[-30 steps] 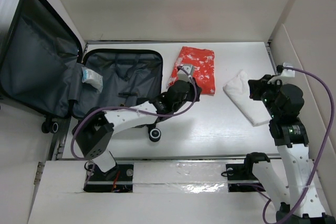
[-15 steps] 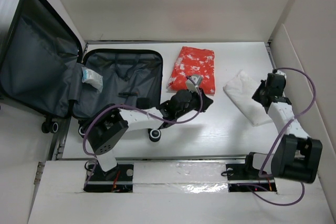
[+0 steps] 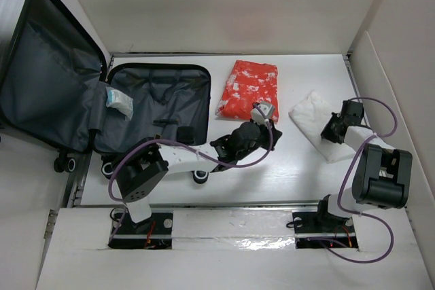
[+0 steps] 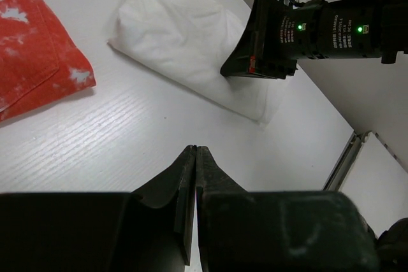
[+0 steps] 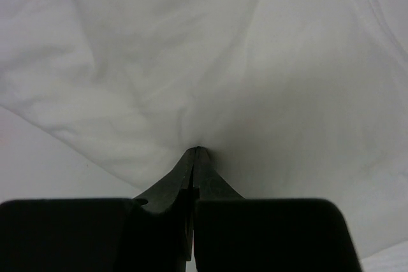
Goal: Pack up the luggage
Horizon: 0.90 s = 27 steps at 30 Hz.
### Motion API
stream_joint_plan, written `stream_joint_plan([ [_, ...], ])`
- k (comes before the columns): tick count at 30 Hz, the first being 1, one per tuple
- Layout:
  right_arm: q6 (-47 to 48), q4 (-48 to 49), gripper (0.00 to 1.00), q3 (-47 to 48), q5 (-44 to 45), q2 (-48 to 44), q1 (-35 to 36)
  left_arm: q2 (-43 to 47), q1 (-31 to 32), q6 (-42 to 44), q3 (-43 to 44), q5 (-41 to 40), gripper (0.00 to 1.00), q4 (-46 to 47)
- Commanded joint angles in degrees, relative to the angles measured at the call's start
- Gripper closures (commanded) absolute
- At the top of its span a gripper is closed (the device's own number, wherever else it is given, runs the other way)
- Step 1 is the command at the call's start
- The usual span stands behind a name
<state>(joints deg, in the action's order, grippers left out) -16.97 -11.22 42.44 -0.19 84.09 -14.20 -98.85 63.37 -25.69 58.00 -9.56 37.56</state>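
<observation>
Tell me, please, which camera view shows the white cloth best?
The left wrist view: the white cloth lies large and nearly whole, the right gripper over it. The top external view shows it small; the right wrist view only a close-up patch.

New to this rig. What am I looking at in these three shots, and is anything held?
Two robot arms are bolted at the near edge of a white table. One picture looks down from above; the other two come from cameras on each wrist. On the table: an open black hard-shell suitcase with grey lining, a red-and-white patterned soft packet and a folded white cloth. The left tool is shut and empty above the table. The right tool is shut, its tip against the cloth; nothing is lifted.
</observation>
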Motion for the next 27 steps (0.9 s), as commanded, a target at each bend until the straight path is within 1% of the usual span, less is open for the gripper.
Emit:
stream_joint_plan([
  [1, 0.7, 1.2, 1.00, -2.2, -4.6, 2.8, -1.4, -2.1, 0.6, 1.3, 4.6, -1.9, 0.97, -3.5],
  [2, 1.1, 1.0, 1.00, -2.4, -6.4, 4.0, -1.4, -2.4, 0.6, 1.2, 5.1, -2.0, 0.96, -3.9],
  [4, 1.2, -0.2, 1.00, -2.9, -6.0, 4.2, -1.4, -2.8, 0.6, 0.6, 5.2, -2.6, 0.91, -4.7],
  [5, 1.2, -0.5, 1.00, -3.6, -5.6, 3.5, -1.4, -2.8, 0.6, 0.6, 4.9, -3.0, 0.88, -4.9],
  [6, 1.2, -0.5, 1.00, -5.2, -5.5, 0.7, -1.4, -2.9, 0.6, 0.5, 4.9, -3.3, 0.85, -5.6],
  [7, 1.2, -0.3, 1.00, -6.0, -5.7, -0.9, -1.4, -3.1, 0.6, 0.5, 5.1, -3.4, 0.79, -6.1],
  [10, 1.3, -0.3, 1.00, -7.7, -11.8, -3.8, -0.9, -4.9, 0.6, 0.3, 7.0, -3.1, 0.68, -8.7],
  [12, 1.7, -1.2, 1.00, -8.4, -14.8, -3.6, -0.9, -5.8, 0.6, -0.3, 9.0, -2.9, 0.67, -10.0],
  [15, 1.1, -1.2, 1.00, -11.5, -17.6, -8.1, -0.9, -7.9, 0.6, -1.5, 11.6, -2.9, 0.66, -12.2],
  [17, 0.1, -1.4, 1.00, -13.7, -18.7, -12.7, -0.3, -10.0, 0.1, -2.0, 14.1, -2.2, 0.63, -12.9],
  [19, -1.6, -1.9, 1.00, -14.5, -18.8, -15.5, 1.4, -13.2, 0.1, -2.3, 17.3, -1.2, 0.63, -16.0],
  [21, -1.9, -3.5, 1.00, -14.4, -18.5, -18.9, 2.2, -15.4, -1.0, -2.9, 22.3, -0.5, 0.64, -18.5],
  [23, -1.9, -5.7, 1.00, -13.7, -16.9, -22.7, 2.2, -18.3, -1.0, -3.7, 25.7, 0.7, 0.63, -21.0],
  [25, -1.4, -7.1, 1.00, -12.2, -16.3, -25.8, 2.2, -20.3, -1.5, -4.4, 27.0, 0.9, 0.62, -21.8],
  [27, -1.2, -8.7, 0.87, -10.5, -16.1, -30.1, 2.8, -21.3, -1.5, -5.1, 28.6, -0.2, 0.56, -22.2],
])
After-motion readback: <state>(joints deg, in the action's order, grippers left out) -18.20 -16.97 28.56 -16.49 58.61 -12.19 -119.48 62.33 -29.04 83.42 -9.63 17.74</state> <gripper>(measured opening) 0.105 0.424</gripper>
